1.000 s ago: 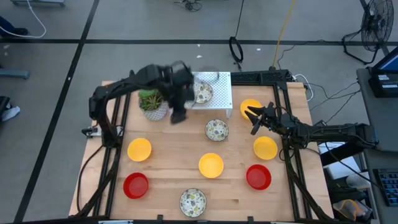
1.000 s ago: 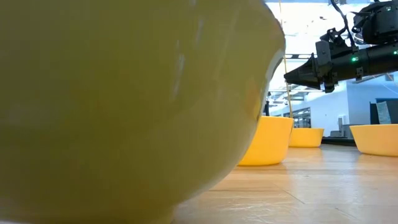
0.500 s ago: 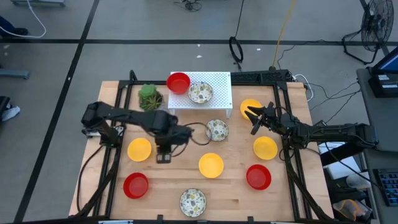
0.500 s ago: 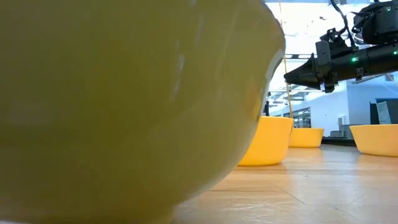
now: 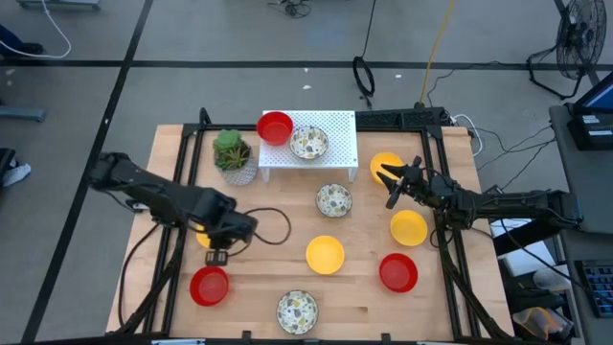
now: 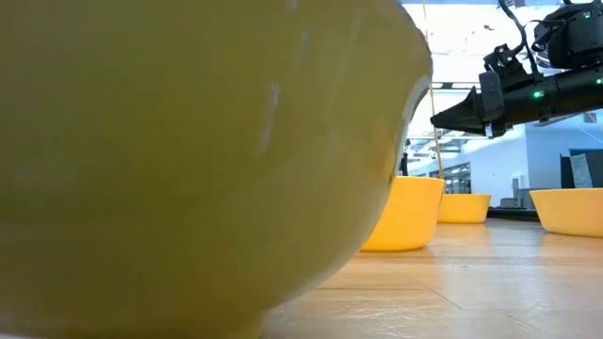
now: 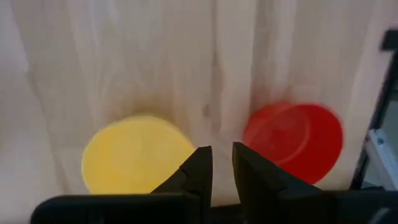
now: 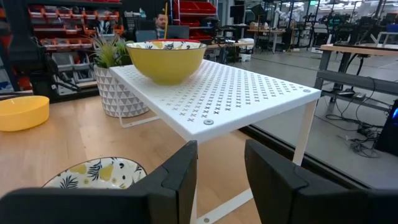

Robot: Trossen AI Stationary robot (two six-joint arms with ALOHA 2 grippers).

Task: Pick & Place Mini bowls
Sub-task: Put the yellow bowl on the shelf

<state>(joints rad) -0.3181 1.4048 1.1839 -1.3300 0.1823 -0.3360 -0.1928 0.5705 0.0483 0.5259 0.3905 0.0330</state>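
**Left hand low over the front-left bowls; right hand waiting by the rack**

Desk (image 5: 268, 278): pale wooden planks, visible grain, smooth finish.

Rack: white perforated rectangular rack (image 5: 330, 134) on thin legs at the far middle of the desk. On it sit a plain red round bowl (image 5: 275, 126) and a white bowl with speckled greenish pattern (image 5: 308, 144). In the right wrist view that patterned bowl shows a glossy yellow outer wall (image 8: 165, 59).

Beside the rack, on its left: green leafy plant in a pale pot with a triangle pattern (image 5: 233, 156).

Bowls on the desk, all small, round and shallow:
- patterned bowl (image 5: 333, 199) just in front of the rack
- yellow bowl (image 5: 325, 254) in the middle
- patterned bowl (image 5: 297, 310) at the front edge
- red bowl (image 5: 209, 286) front left
- red bowl (image 5: 398, 272) front right
- yellow bowl (image 5: 409, 227) right
- yellow bowl (image 5: 385, 165) far right, partly hidden by the right arm
- yellow bowl (image 7: 137, 154) left, mostly covered by the left arm from above

Left hand (image 7: 222, 165): above the desk between the left yellow bowl and the front-left red bowl. Fingers narrowly parted, nothing between them.

Right hand (image 5: 392, 183): held off the desk with its fingertips over the far-right yellow bowl. Fingers apart, empty.

Low view: almost filled by the smooth outer wall of one bowl close to the lens.
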